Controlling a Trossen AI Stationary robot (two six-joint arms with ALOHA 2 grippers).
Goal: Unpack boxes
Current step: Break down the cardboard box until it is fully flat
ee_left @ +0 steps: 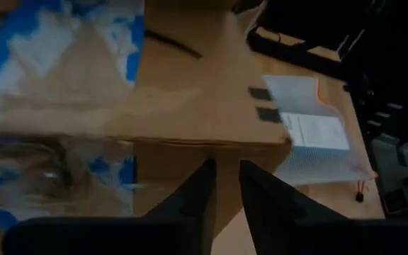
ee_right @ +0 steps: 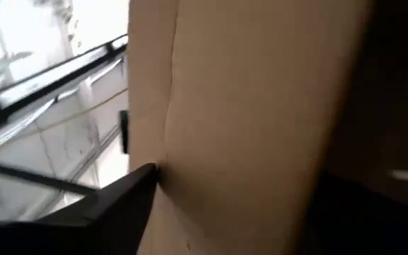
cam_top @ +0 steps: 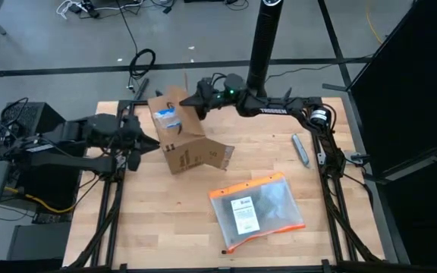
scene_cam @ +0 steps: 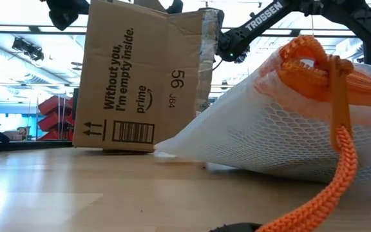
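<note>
Brown cardboard box (cam_top: pixel 179 135) standing on the wooden table (cam_top: pixel 165 220), far-left of centre, flaps up, white-and-blue label (cam_top: pixel 168 119) on its top side, "56" and a barcode printed on the near face. Left end effector (cam_top: pixel 144 145) at the box's left side, fingers (ee_left: pixel 198 191) nearly together with a narrow gap, just beside a cardboard edge; grip on it cannot be told. Right end effector (cam_top: pixel 190 98) at the box's far top flap, one dark finger (ee_right: pixel 129 191) against the cardboard, spread wide and released. Clear pouch (cam_top: pixel 258 209) with orange edge lying flat, near-right of the box, well apart. Small grey cylinder (cam_top: pixel 300 150) at the right.
</note>
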